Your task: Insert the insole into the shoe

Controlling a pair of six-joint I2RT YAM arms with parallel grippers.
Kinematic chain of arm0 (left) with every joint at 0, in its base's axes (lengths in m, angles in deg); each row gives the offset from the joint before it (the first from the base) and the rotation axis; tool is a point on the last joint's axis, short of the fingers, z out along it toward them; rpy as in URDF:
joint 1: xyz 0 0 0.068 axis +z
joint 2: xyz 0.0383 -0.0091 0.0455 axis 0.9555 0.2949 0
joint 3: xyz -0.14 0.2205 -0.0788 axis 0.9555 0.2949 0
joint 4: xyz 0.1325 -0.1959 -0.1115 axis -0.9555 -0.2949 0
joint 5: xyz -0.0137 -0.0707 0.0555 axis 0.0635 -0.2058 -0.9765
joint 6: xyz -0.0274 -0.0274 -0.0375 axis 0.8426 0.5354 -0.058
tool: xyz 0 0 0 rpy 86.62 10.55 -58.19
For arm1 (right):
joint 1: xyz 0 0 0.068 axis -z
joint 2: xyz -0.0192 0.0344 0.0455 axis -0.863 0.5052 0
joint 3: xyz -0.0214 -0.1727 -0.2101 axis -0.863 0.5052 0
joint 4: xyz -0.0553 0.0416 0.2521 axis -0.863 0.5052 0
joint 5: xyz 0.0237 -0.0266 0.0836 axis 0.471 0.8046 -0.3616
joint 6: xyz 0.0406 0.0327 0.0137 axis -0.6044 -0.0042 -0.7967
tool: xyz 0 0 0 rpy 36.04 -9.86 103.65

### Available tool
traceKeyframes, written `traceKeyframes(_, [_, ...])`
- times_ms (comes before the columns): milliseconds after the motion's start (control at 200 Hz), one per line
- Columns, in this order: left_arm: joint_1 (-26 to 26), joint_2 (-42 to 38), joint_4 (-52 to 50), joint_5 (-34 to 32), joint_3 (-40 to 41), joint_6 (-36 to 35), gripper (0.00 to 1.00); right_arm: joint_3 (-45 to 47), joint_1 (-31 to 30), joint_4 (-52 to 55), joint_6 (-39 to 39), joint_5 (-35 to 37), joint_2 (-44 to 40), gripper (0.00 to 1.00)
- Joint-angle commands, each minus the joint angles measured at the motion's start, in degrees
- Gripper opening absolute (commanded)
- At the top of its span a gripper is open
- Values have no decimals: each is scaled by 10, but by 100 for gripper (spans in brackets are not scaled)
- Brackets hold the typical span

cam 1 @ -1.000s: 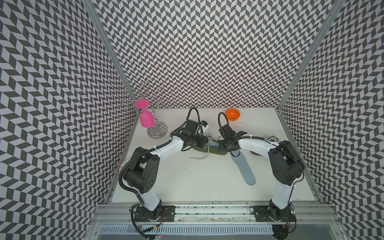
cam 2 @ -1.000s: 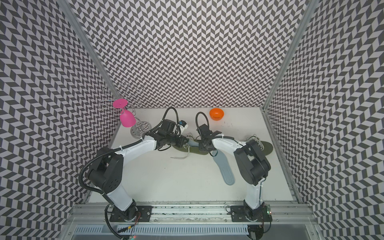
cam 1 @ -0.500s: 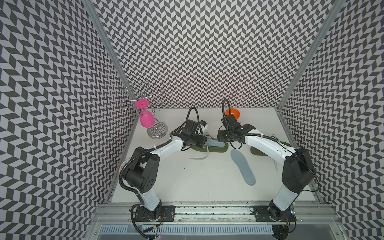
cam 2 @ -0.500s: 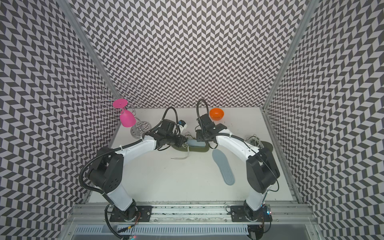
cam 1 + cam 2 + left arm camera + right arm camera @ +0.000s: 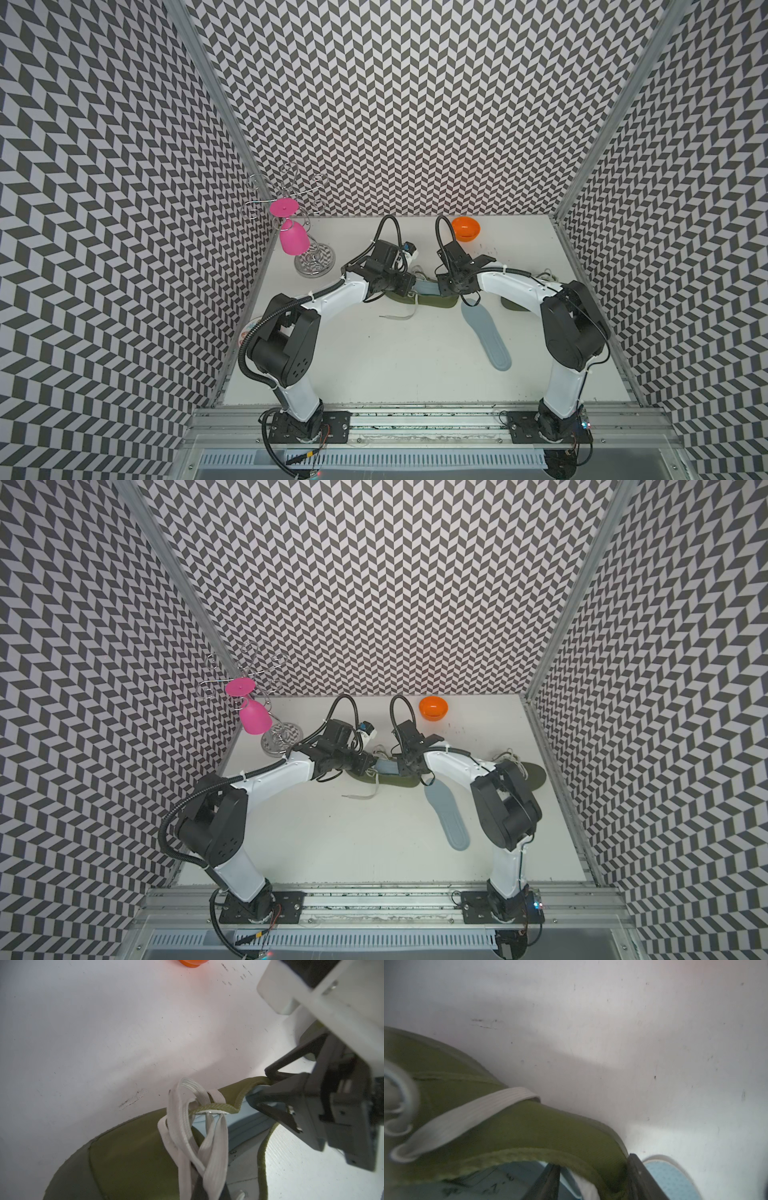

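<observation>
The right arm has folded back at the elbow, bringing the right claw (image 5: 257,1084) to the heel of the olive shoe (image 5: 436,301). Its jaws stand apart: one finger inside on the light blue insole (image 5: 243,1124), one outside the heel rim. The left claw (image 5: 409,286) is pinched together on the white laces (image 5: 207,1147). That insole lies inside the shoe. A second grey-blue insole (image 5: 484,332) lies just beside it on the surface (image 5: 395,353).
</observation>
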Motion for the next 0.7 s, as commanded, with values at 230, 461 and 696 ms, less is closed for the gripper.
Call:
traceKeyframes(230, [-11,-27,17,-12,-22,-16,0,-10,17,7,5,-22,10,53])
traceKeyframes(461, [-9,-29,16,-29,-22,-16,0,-20,19,43,39,7,-4,52])
traceKeyframes(696, [2,-45,38,-57,-10,0,0,57,20,38,30,33,16,53])
